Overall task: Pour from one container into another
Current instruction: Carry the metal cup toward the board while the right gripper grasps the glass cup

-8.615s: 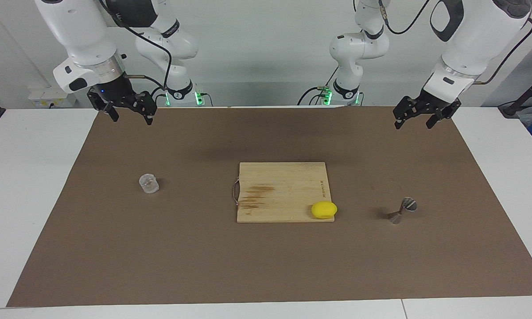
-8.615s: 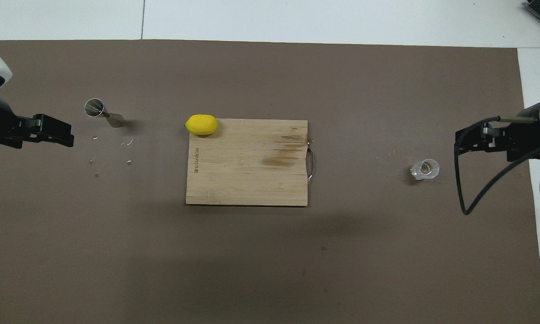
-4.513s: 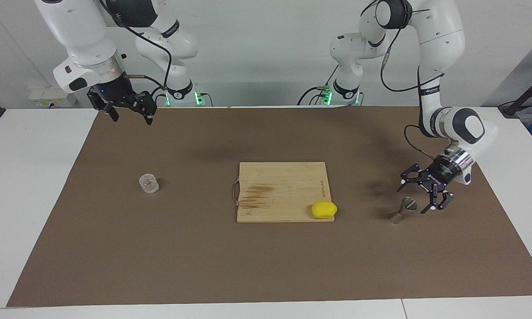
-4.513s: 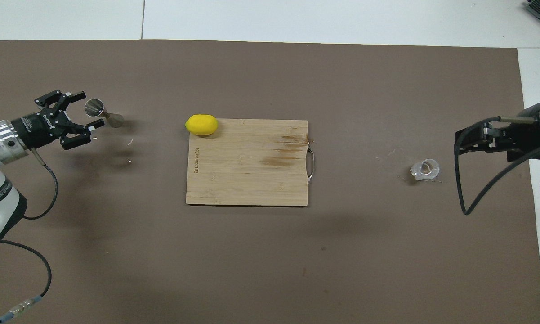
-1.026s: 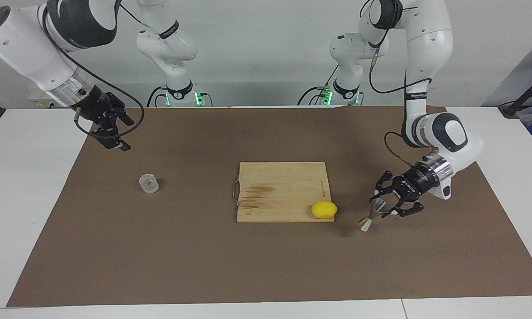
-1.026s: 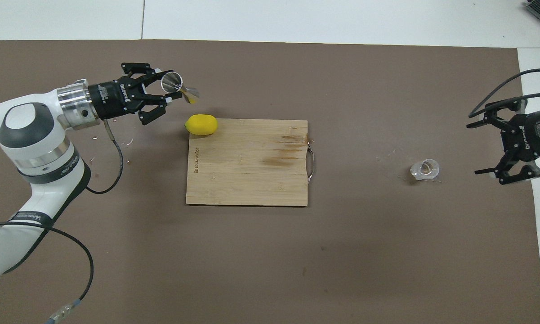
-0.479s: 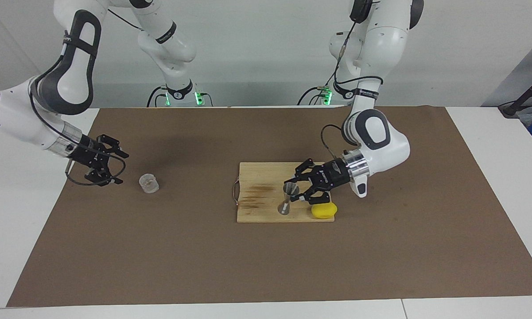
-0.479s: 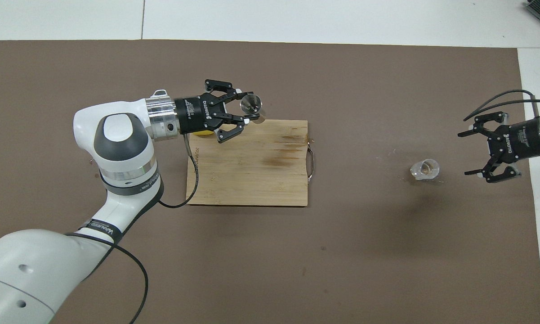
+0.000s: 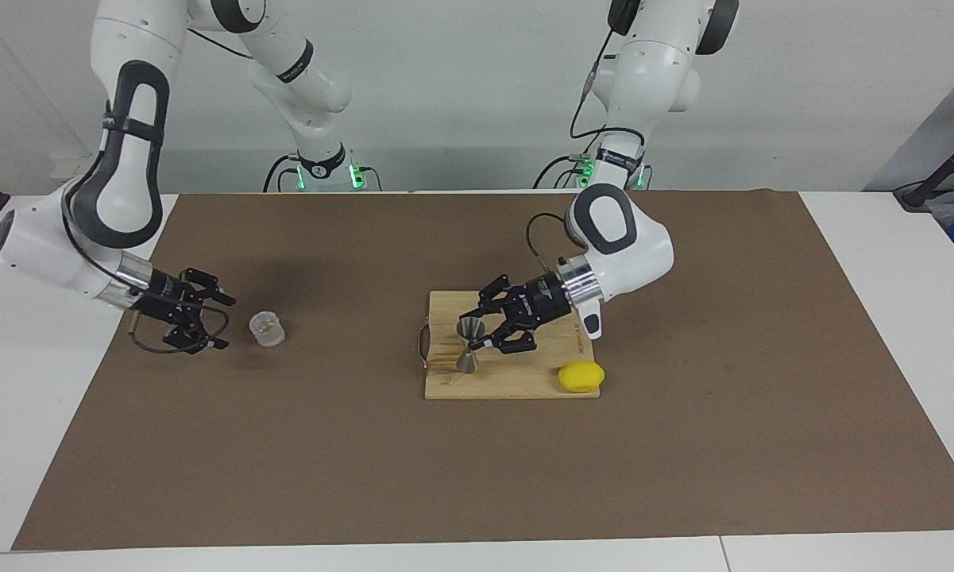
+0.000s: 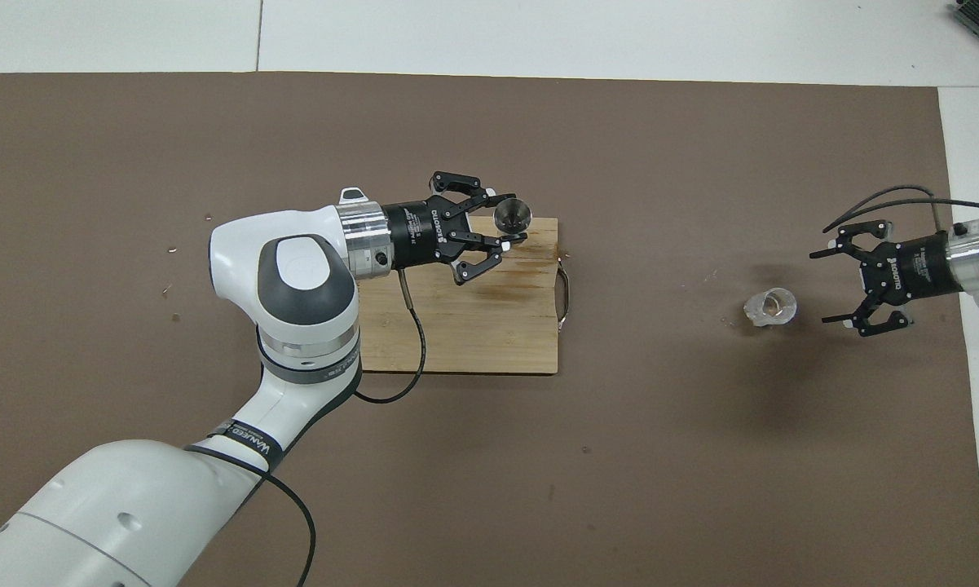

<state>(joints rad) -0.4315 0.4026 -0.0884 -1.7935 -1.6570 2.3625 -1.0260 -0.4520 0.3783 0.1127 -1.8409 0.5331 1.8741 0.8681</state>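
1. Jigger (image 9: 469,346) (image 10: 512,215) was held upright above the cutting board (image 9: 524,381) (image 10: 465,334), near the board's handle end and toward the edge farther from the robots. Steel, hourglass shape; its top cone looked dark inside and I could not tell whether anything was in it.
2. Clear cup (image 9: 267,329) (image 10: 770,306) sat upright on the brown mat (image 9: 477,477) (image 10: 489,489), toward the right arm's end of the table, well apart from the board. A small brownish patch showed inside it; contents could not be told.
3. Left gripper (image 9: 486,332) (image 10: 499,218) was closed around the jigger's upper cone, fingers on either side of it, wrist lying roughly level over the board, arm reaching in from its base with the forearm bent low.
4. Right gripper (image 9: 213,321) (image 10: 838,285) hovered low over the mat just beside the clear cup, not touching it, fingers spread wide and aimed at the cup, wrist angled steeply downward.
5. Lemon (image 9: 581,376) lay at the board's corner farther from the robots, toward the left arm's end, hidden in the overhead view.
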